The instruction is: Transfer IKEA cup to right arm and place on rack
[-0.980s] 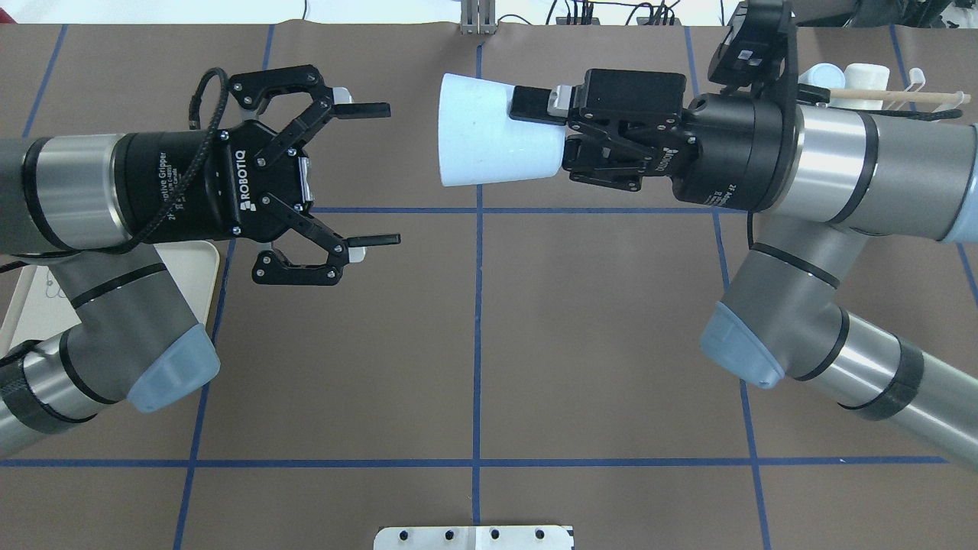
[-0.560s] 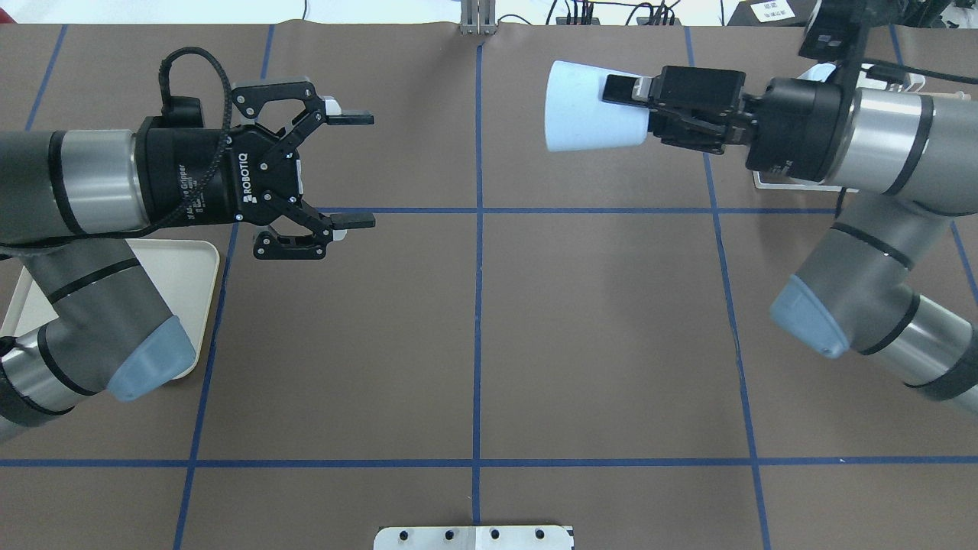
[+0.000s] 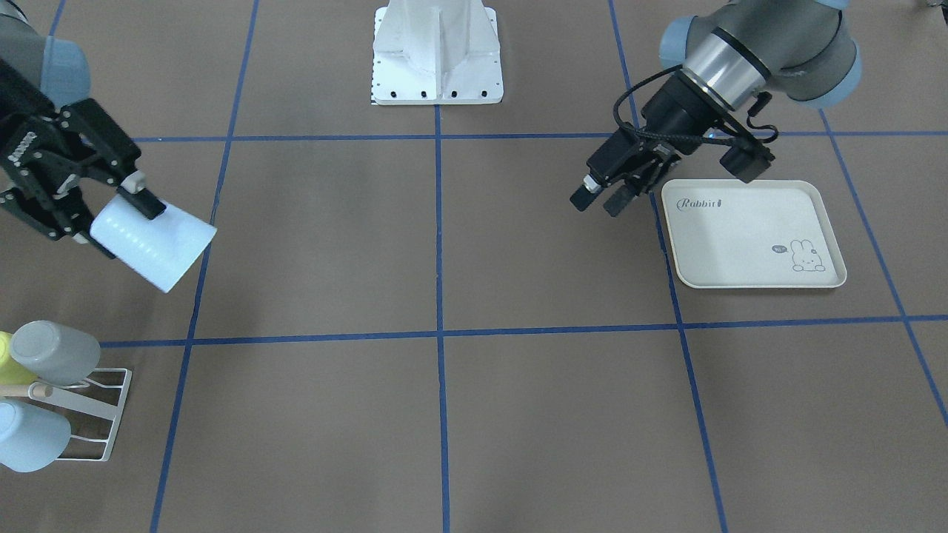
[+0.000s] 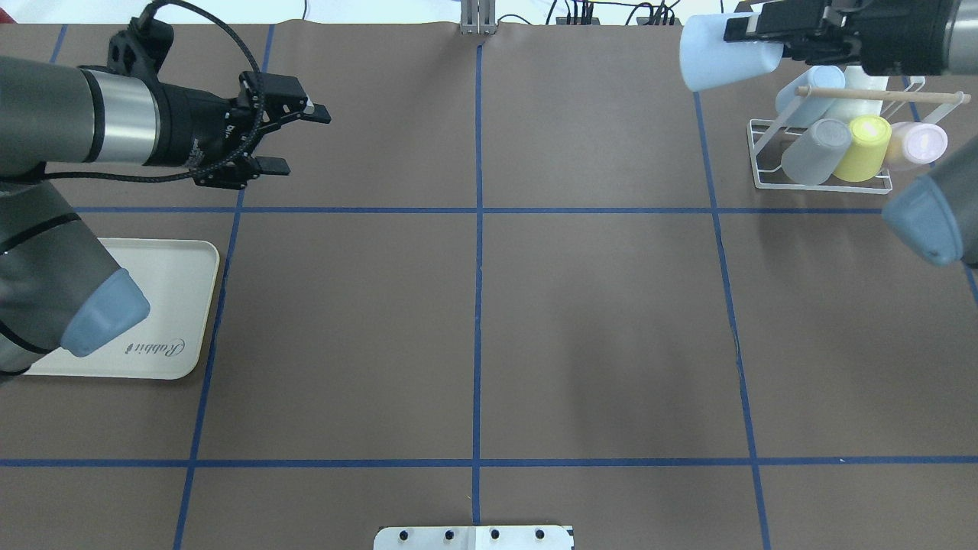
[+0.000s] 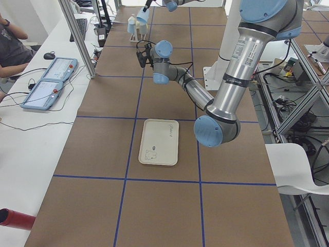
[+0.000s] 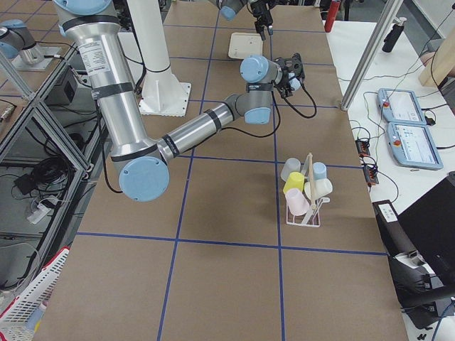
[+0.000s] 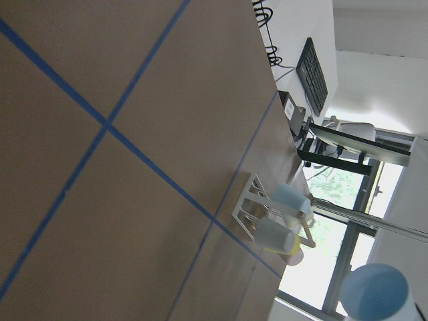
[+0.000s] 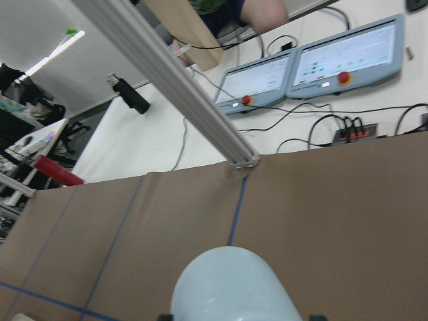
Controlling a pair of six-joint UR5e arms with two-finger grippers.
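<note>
Cup (image 4: 710, 55), pale blue, is lying on its side in the air, mouth pointing toward the desk's (image 4: 474, 321) middle. Right tool (image 4: 756, 44) is pinching it at the narrow end, one finger showing on the outer wall. Cup is hanging apart from the rack (image 4: 821, 186), which is carrying other cups. Left tool (image 4: 299, 141) is hovering with fingers spread, gripping nothing, near the tray (image 4: 176, 305).

We see a matt brown, paper-like surface (image 4: 596, 328) crossed by strips of blue tape (image 4: 477, 305). The cup (image 4: 714, 57) near the rack (image 4: 810, 186) looks like smooth, matt pale plastic. The rack is white coated wire with a bare wooden dowel (image 4: 879, 94). Well away from the rack, the cream tray (image 3: 748, 237) is smooth and faintly glossy.
</note>
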